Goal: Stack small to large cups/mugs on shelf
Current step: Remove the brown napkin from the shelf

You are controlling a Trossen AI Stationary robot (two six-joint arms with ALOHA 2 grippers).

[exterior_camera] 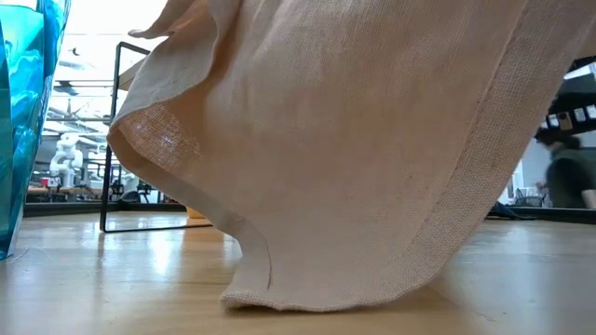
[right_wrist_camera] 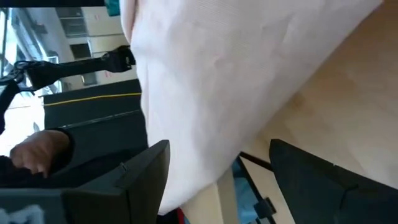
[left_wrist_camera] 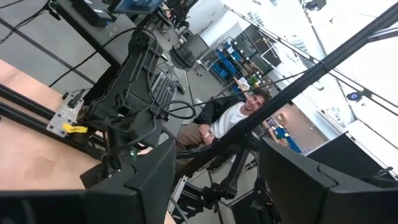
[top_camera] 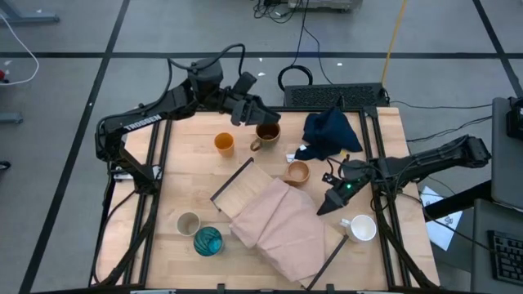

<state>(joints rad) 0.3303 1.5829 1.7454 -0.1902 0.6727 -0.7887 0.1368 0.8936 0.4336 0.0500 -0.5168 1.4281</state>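
The pink cloth covered the shelf, blocking stacking — the right end effector stood open at its edge; the left end effector, partly open, hovered beside the brown mug.

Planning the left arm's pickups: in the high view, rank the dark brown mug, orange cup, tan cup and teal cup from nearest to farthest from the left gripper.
From the left gripper:
1. Dark brown mug, just beside it.
2. Orange cup, toward the table's left.
3. Tan cup, mid-table.
4. Teal cup, near front edge.

Seated person beyond open jaws
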